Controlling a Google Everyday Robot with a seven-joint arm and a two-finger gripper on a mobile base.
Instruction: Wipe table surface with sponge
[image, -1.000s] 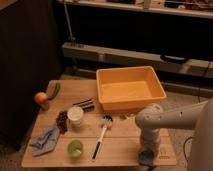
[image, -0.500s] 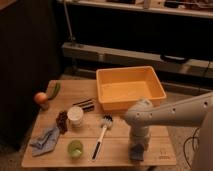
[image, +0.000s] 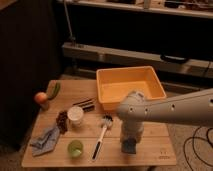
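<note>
Below the orange tub, gripper holding sponge above the surface.
Fingers clamped shut on the sponge.

Bench, tan wood planks, loaded.
On it: orange tub, brush, green cup, white cup, rag; above it, sponge in the shut gripper near the front edge.
</note>
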